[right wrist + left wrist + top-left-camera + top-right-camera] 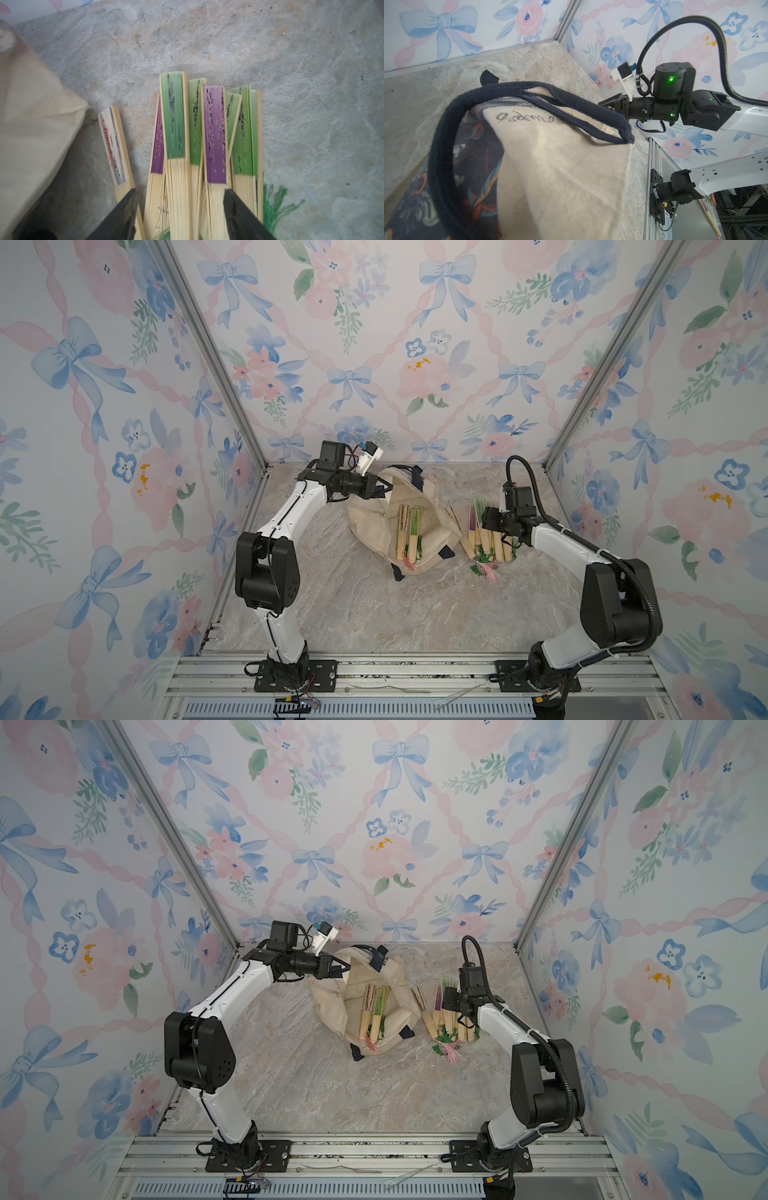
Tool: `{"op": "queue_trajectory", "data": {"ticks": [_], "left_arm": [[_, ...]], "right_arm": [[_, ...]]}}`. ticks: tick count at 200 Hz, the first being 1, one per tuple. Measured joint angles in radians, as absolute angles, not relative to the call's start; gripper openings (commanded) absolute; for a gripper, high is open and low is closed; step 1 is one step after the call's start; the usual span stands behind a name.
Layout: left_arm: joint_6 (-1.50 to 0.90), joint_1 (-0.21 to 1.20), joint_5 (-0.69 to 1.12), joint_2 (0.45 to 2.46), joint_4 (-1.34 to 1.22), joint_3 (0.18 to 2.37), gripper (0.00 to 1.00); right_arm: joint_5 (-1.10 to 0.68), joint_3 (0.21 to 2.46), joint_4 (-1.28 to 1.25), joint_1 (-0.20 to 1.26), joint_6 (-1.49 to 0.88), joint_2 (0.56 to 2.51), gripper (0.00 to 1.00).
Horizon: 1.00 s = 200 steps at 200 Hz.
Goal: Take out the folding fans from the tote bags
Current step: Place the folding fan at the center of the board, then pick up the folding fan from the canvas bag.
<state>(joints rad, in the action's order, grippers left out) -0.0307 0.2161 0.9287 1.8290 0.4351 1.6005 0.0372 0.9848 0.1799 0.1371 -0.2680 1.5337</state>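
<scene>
Folding fans (409, 529), two of them, lay side by side inside the open tote bag (365, 520), their long axes running from the far wall toward the robot's base, tassels at the near end. We saw the left gripper (384, 488) clamped on the bag's far rim, holding the mouth up. The right gripper (179, 192) hung with jaws apart, gripping nothing, over the pile of fans (486, 541) just beside the bag. We judged that the bagged pair lay to its left and that this free arm was the nearer. Both top views showed the pair. The right wrist view showed only the pile and a bag corner, and the left wrist view only the bag's printed outside and navy handle (446, 128).
</scene>
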Motion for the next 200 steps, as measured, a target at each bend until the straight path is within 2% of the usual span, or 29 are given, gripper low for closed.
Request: {"op": "queue_trajectory", "data": {"ticks": [59,118,152,200], "left_arm": [[-0.031,0.216,0.929,1.829,0.435,1.6,0.0],[-0.031,0.216,0.928,1.829,0.435,1.6,0.0],[-0.031,0.216,0.925,1.829,0.435,1.6,0.0],[-0.031,0.216,0.923,1.829,0.435,1.6,0.0]], "right_arm": [[-0.209,0.894,0.086,0.137,-0.227,1.249,0.69],[-0.464,0.84,0.006,0.16,-0.232,1.069,0.73],[-0.463,0.814,-0.028,0.29,-0.24,1.025,0.75],[-0.316,0.751,-0.109,0.566,-0.248,1.098,0.74]]}}
